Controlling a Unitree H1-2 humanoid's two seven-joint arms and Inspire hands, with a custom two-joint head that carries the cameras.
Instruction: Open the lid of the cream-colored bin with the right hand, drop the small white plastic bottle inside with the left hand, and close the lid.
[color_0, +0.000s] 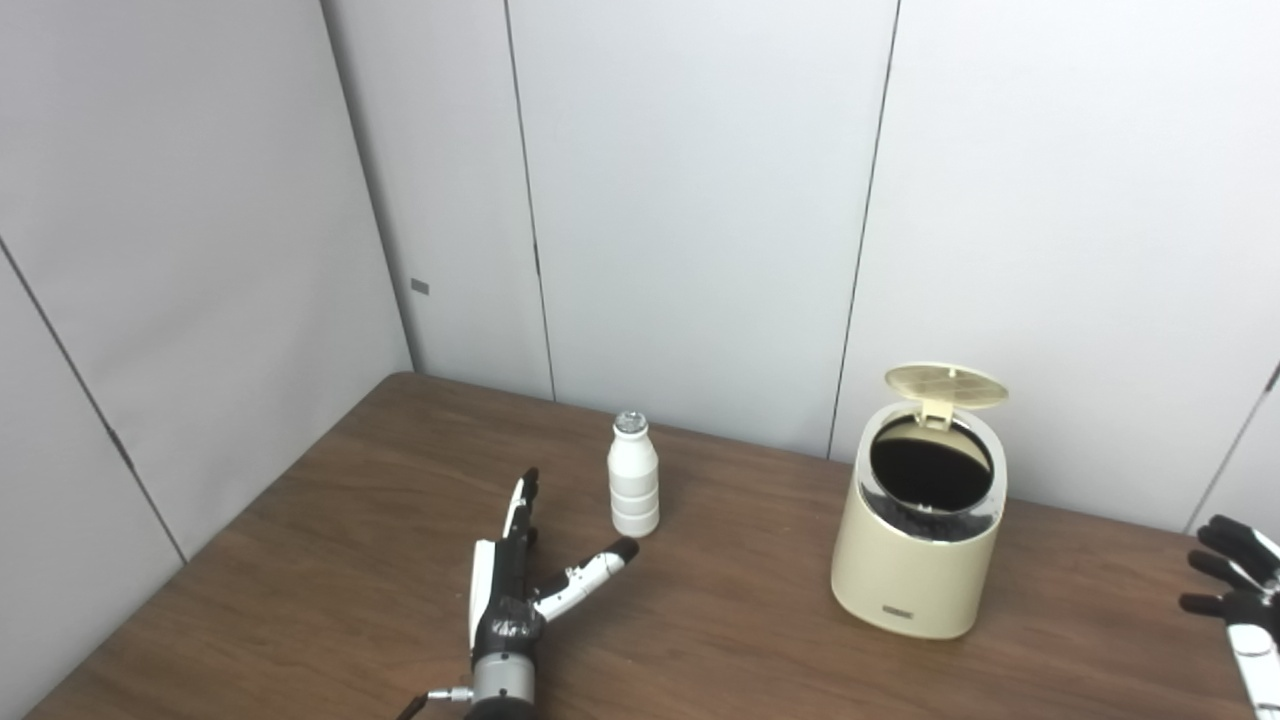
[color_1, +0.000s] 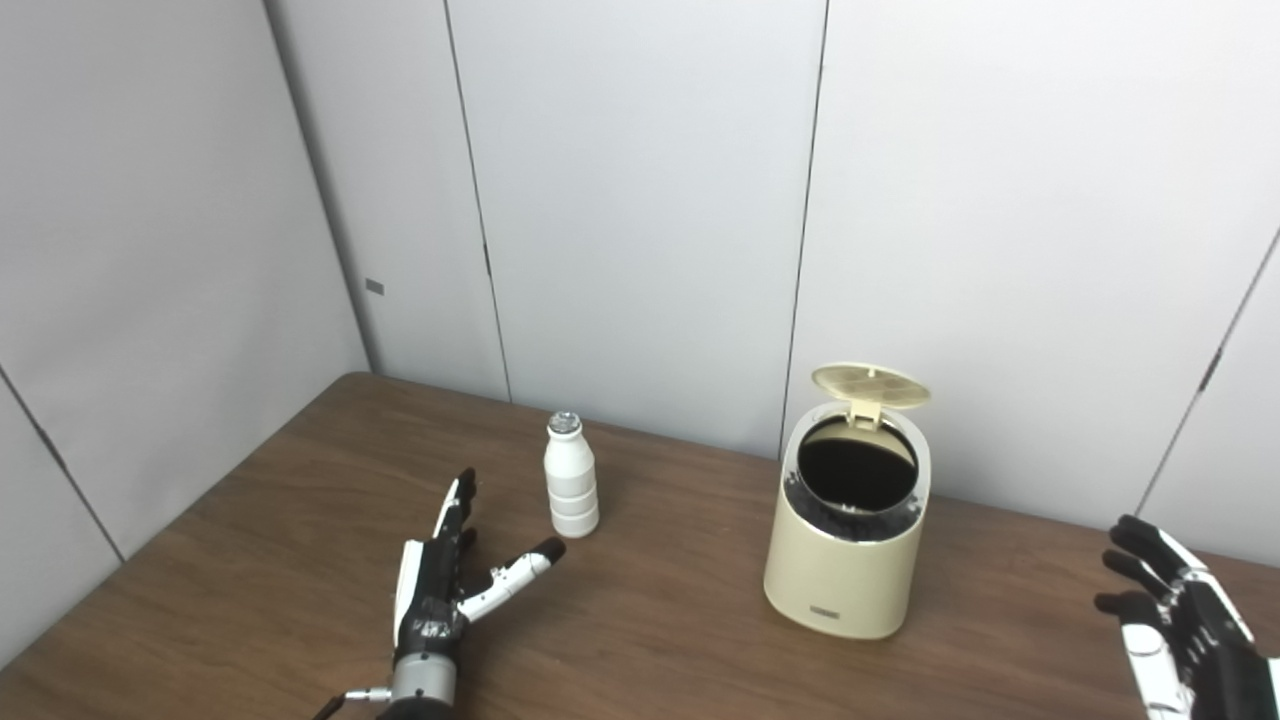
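Note:
The cream-colored bin (color_0: 915, 560) stands on the table right of centre, its round lid (color_0: 946, 387) flipped up and back, the dark inside showing. A small white plastic bottle (color_0: 633, 490) with a silver cap stands upright left of the bin. My left hand (color_0: 520, 580) is open just in front and left of the bottle, thumb tip a short way from its base, not touching. My right hand (color_1: 1175, 615) is half open at the far right edge, well clear of the bin, holding nothing.
The brown wooden table (color_0: 720, 640) runs into a corner of grey wall panels (color_0: 690, 200). Its left edge slants from the back corner toward the front left. Bare wood lies between bottle and bin.

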